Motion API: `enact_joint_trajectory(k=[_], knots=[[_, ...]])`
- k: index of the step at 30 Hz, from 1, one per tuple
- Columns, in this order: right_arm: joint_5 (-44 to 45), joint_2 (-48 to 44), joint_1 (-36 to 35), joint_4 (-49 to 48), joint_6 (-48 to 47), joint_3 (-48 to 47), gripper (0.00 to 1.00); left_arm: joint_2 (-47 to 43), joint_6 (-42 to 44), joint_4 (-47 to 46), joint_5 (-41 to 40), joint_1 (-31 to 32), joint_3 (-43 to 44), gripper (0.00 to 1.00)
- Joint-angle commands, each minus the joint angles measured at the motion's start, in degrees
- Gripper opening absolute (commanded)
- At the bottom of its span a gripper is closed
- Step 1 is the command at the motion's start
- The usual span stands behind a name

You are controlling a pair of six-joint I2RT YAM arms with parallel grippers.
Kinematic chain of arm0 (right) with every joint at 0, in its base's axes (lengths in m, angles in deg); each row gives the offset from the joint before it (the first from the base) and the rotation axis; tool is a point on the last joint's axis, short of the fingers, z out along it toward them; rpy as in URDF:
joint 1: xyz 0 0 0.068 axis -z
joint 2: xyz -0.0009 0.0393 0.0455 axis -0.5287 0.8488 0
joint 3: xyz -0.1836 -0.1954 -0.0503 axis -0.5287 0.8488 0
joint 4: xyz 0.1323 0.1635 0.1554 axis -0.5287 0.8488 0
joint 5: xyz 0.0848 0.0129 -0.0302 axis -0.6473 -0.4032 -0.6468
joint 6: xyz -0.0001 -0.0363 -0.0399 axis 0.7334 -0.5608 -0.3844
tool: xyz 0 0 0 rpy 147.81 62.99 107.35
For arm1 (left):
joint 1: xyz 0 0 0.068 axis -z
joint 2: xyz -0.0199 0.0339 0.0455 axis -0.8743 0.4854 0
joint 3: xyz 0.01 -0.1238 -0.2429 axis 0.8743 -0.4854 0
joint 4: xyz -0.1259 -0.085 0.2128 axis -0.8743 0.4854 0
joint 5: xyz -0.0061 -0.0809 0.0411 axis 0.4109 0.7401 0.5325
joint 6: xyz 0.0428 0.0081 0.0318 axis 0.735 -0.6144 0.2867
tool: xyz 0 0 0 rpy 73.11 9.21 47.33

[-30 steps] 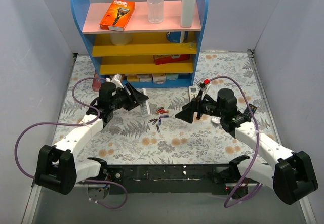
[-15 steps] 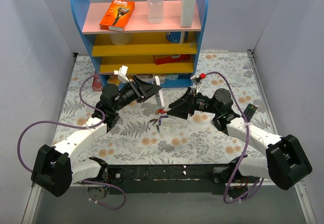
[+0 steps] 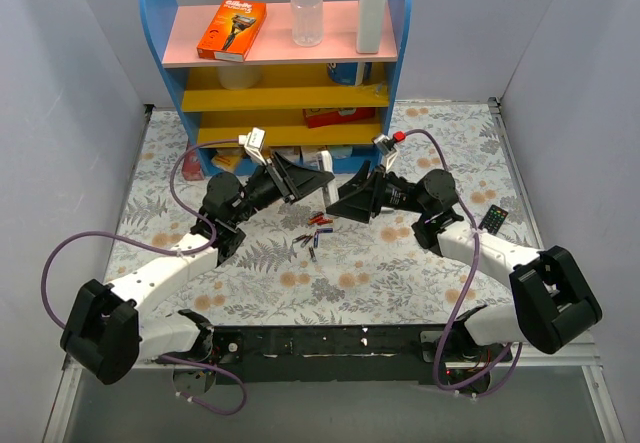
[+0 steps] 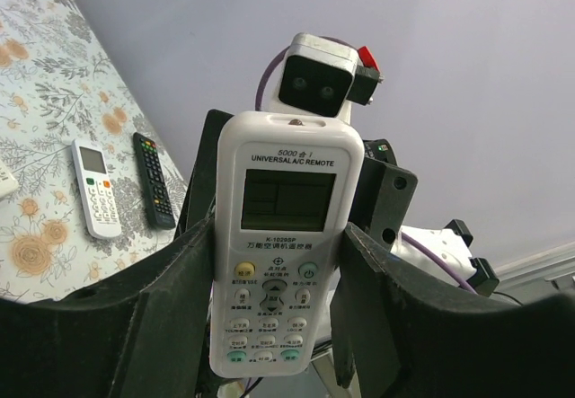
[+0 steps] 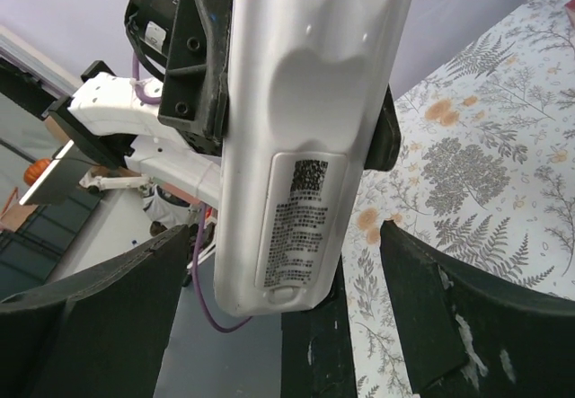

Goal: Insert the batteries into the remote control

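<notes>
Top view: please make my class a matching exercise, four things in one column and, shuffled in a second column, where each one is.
Things
1. white remote
2. batteries
3. orange box
4. black remote

Places
A. loose in the middle of the table
B. lying near the table's right edge
C. held off the table in the left gripper
D. on the top shelf

Pairs: 1-C, 2-A, 3-D, 4-B

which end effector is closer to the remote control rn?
Left. The left end effector is clamped on the remote control, holding it in the air. The right end effector is open facing its back, fingers either side, not closed on it.
</notes>
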Motion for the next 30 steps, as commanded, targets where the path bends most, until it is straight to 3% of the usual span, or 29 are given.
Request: enact_joint_trajectory(k=[1, 7, 10, 11, 14, 15, 17, 19, 21, 24, 30], knots=[[-2.0, 0.7, -0.5, -8.3, 3.1, -2.8, 0.89, 0.1, 0.4, -4.4, 0.5, 1.1, 0.8, 0.13], [-3.5, 0.9, -0.7, -9.3, 3.8, -2.6, 0.57, -0.3, 1.5, -3.3, -0.1, 1.2, 0.8, 0.14], [-4.5, 0.6, -0.7, -7.9, 2.7, -2.3, 0.37, -1.1, 3.0, -0.5, -0.4, 1.2, 1.2, 0.34], [-4.5, 0.2, -0.6, -6.2, 1.5, -2.3, 0.25, -1.7, 3.7, 0.4, -0.6, 1.2, 1.3, 0.45], [-4.7, -1.5, -0.6, 2.5, -4.5, -3.4, 0.10, -2.9, 6.6, 5.4, -2.1, 1.2, 2.0, 0.63], [-4.2, -2.1, -0.6, 6.4, -6.8, -4.0, 0.08, -4.1, 9.0, 7.1, -3.3, 1.2, 2.8, 0.73], [-2.9, -4.2, -0.8, 13.9, -15.5, -6.4, 0.02, -5.4, 11.6, 14.6, -5.4, 1.2, 4.2, 0.84], [1.2, -5.6, -0.9, 29.6, -22.9, -8.8, 0.01, -7.5, 15.5, 22.3, -9.5, 1.2, 6.4, 0.98], [7.5, -7.4, -1.4, 43.3, -33.2, -12.8, 0.01, -8.7, 17.1, 26.2, -12.1, 1.2, 8.0, 0.98], [16.8, -8.7, -3.6, 56.1, -43.5, -17.6, 0.01, -9.7, 17.5, 32.3, -14.9, 1.2, 8.9, 0.98], [31.8, -8.1, -6.8, 67.5, -53.2, -23.4, 0.01, -8.4, 14.8, 31.4, -13.7, 1.3, 9.1, 0.98]])
